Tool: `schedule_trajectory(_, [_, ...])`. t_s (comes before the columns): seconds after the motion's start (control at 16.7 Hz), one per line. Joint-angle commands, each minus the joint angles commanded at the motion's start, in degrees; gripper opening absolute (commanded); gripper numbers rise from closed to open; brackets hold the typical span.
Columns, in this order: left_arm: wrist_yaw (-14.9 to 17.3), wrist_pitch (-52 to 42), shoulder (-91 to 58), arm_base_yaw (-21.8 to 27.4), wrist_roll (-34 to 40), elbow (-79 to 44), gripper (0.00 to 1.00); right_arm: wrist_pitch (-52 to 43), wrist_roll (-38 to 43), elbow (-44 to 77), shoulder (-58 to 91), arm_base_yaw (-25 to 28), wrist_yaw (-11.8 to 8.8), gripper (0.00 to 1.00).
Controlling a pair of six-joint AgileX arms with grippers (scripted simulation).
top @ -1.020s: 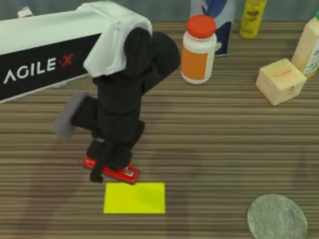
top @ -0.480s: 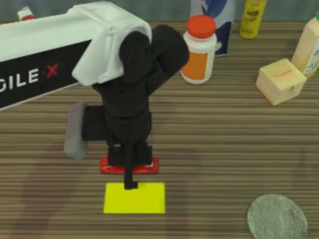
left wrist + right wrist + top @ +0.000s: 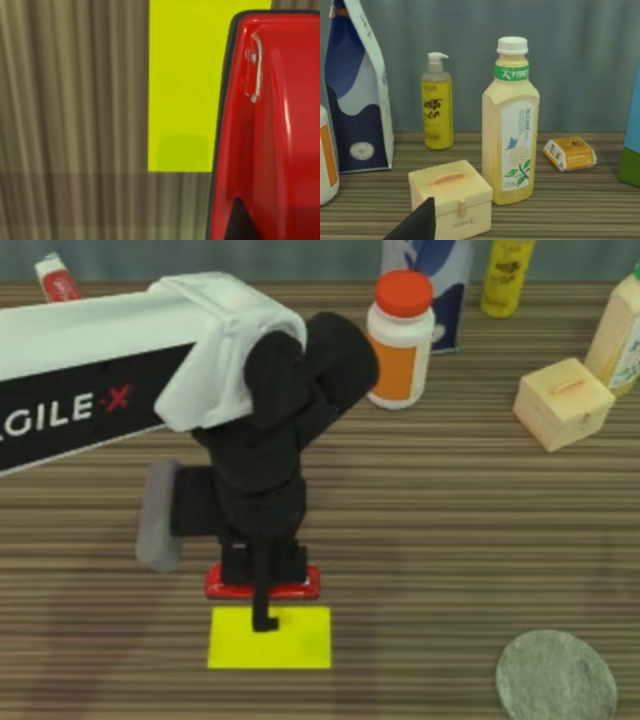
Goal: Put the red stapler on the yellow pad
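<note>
The red stapler (image 3: 262, 583) lies crosswise just behind the far edge of the yellow pad (image 3: 270, 637), and I cannot tell whether it touches the table. My left gripper (image 3: 262, 587) comes straight down on it and is shut on its middle, with one black finger (image 3: 264, 616) reaching over the pad. In the left wrist view the glossy stapler (image 3: 270, 130) fills one side, with the pad (image 3: 185, 85) partly under and beside it. My right arm is out of the top view; its wrist view looks at the bottles at the back.
A white bottle with red cap (image 3: 400, 338) and a blue-white carton (image 3: 425, 280) stand behind the left arm. A cream box (image 3: 562, 402), a yellow bottle (image 3: 507, 275) and a pale drink bottle (image 3: 618, 330) stand back right. A grey disc (image 3: 556, 678) lies front right.
The left gripper turned the stapler from slanted to level, carried it a little to the right, then brought it closer to the pad's far edge.
</note>
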State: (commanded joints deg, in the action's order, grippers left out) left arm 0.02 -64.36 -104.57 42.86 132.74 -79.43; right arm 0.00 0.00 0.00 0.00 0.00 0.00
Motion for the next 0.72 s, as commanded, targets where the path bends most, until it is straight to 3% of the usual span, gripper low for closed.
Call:
schedule_trajectory(0.36, [0.12, 15.91, -4.27, -0.37, -0.31, 10.82, 0.0, 0.0, 0.0, 0.0, 0.0, 0.0, 0.0, 1.0])
schedule_trajectory(0.72, [0.1, 17.88, -4.97, -0.37, -0.35, 12.58, 0.0, 0.0, 0.0, 0.0, 0.0, 0.0, 0.0, 1.0])
